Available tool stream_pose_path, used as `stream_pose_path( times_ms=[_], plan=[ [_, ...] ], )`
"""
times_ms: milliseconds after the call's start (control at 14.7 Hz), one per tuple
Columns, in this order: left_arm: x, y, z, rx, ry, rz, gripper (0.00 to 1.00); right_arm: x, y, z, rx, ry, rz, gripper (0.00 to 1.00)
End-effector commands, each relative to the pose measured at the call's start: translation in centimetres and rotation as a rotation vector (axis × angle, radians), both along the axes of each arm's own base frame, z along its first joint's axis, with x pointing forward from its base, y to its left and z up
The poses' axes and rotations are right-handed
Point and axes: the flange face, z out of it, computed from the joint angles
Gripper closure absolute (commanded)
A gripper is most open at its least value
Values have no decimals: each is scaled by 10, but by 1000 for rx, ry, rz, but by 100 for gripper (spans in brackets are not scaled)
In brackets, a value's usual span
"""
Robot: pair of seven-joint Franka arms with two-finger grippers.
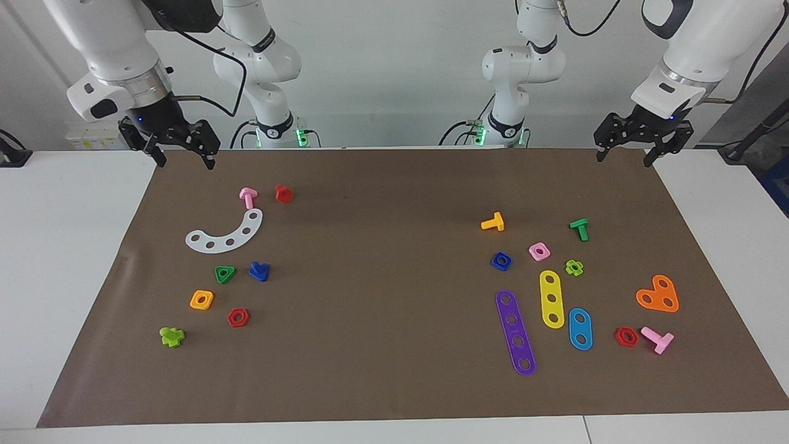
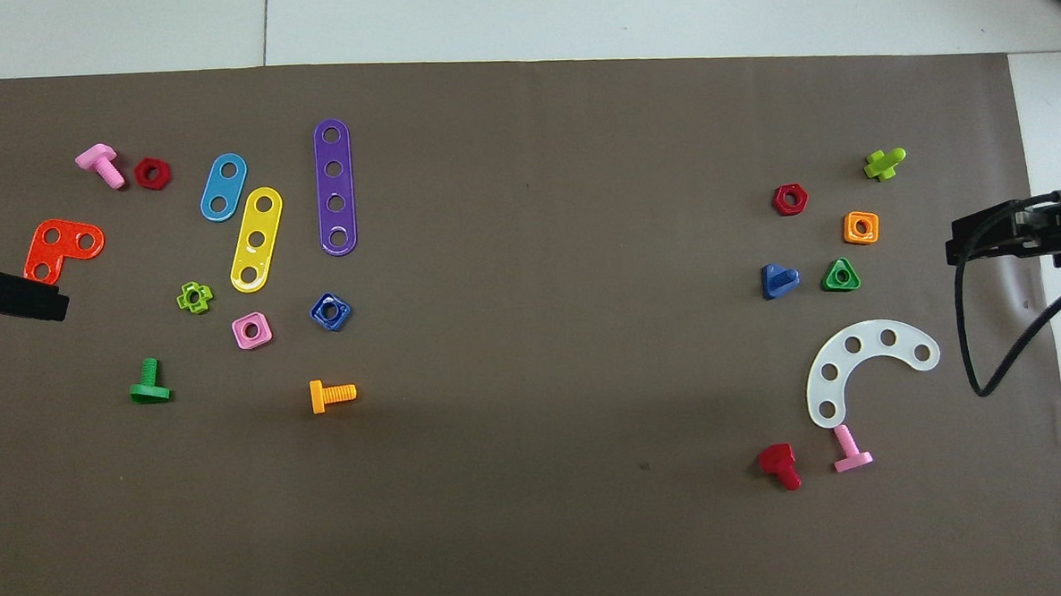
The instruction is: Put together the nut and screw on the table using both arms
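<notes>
Over the mat's side edges, both end effectors wide: left onto small dark blue square plastic nut, right onto blue plastic bolt

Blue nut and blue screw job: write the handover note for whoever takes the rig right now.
Left gripper: open, empty, up over the middle of the mat's edge at its own end.
Right gripper: open, empty, over the middle of the edge at its end.
Nut: flat on the mat, beside the pink nut, left arm's end.
Screw: beside the green triangle nut, right arm's end.
Done: nothing. Left: pick both, join them.
</notes>
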Motion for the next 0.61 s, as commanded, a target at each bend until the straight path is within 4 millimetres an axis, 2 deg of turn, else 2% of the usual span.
stream_pose_path(
  times_ms=[0,271,339,407,543],
  plan=[
    [-3,0,0,-14,10,11,0,-7,-3,0,0,13,12,0],
    [-3,0,0,-14,10,11,0,-4,0,0,6,-9,17,0],
    [-2,0,0,-14,8,10,0,-2,1,-5,7,-21,19,0],
    [-3,0,0,-14,10,10,0,0,3,-15,10,-24,22,0],
    [-3,0,0,-14,10,10,0,2,7,-49,11,-76,36,0]
  ],
)
